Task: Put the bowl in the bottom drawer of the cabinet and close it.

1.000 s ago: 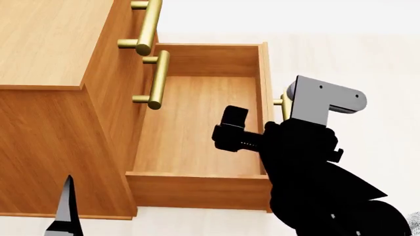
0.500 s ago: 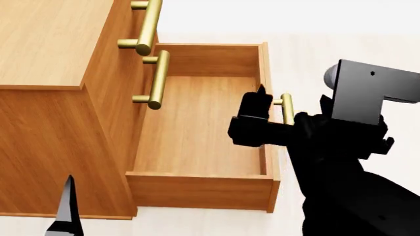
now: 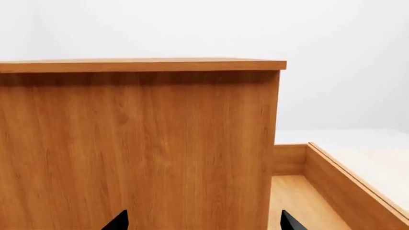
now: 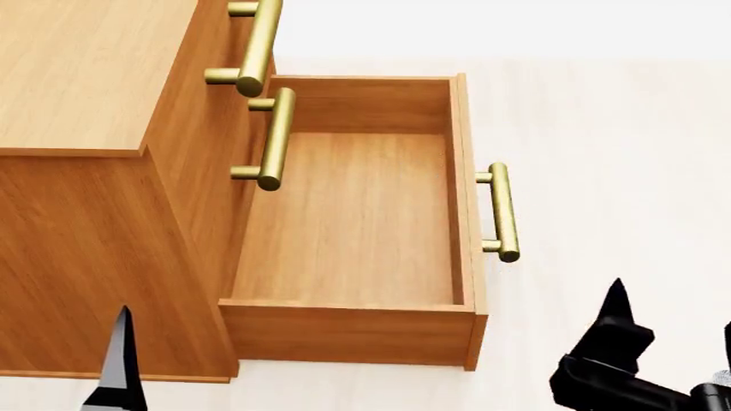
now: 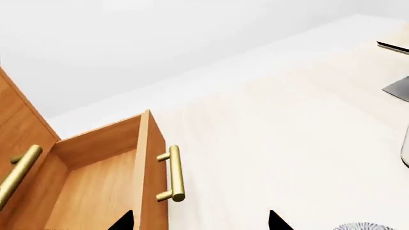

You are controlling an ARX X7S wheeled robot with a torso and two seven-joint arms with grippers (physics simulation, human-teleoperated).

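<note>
The bottom drawer (image 4: 354, 223) stands pulled out (nothing inside); right claw (image 5: 199, 221) spread, left claw (image 3: 201, 221) likewise.

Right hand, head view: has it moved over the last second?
Yes. The right hand pulled back from over the bottom drawer, away from its brass handle, toward the lower right corner.

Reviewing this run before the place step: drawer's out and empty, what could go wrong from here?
1. The bowl shows only as a sliver at the right wrist view's edge, so the grasp may start poorly sighted.
2. The right gripper sits low beside the bottom drawer; swinging back in, it could clip the handle and nudge the drawer.
3. The upper handles overhang the drawer's inner side, narrowing the drop zone.
</note>
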